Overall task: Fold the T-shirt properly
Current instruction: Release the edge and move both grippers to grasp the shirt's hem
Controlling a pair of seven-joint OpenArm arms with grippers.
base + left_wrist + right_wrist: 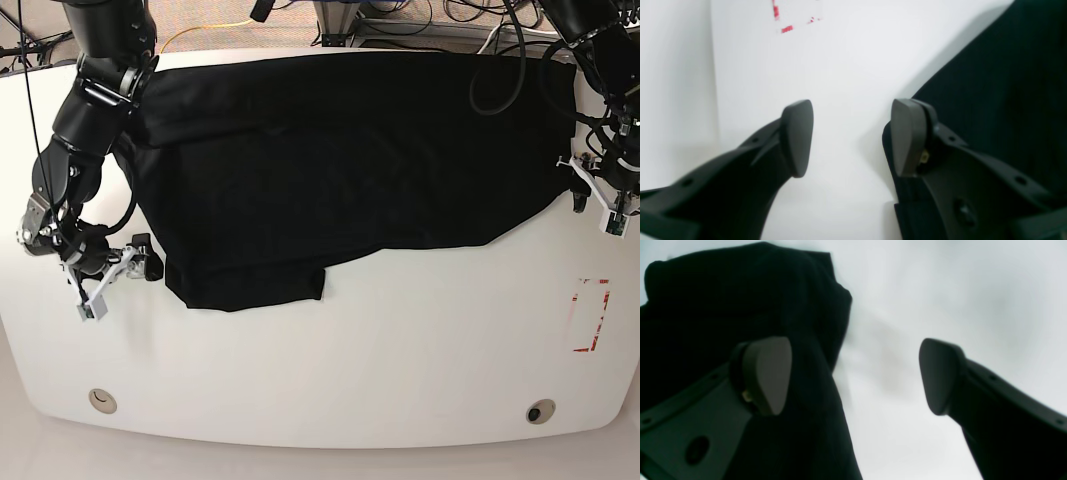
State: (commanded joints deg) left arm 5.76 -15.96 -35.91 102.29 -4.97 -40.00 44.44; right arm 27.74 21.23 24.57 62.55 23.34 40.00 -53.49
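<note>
Base view: the T-shirt (340, 160) lies spread across the far half of the white surface (400, 360), mostly flat, w/ a lower flap jutting toward the near-left. The print isn't visible, so prob face down or already partly doubled; can't tell which. Judging by the wide, uneven shape, most of the folding is left to do.

Right gripper (125, 268) sits low at the shirt's near-left corner, just beside the cloth, jaws apart and empty; wrist view shows black fabric behind one pad (766, 373). Left gripper (597, 195) hangs at the shirt's opposite edge, jaws apart too, nothing held, cloth beside one pad (907, 136). Red marks (590, 315) sit on the surface near it.
</note>
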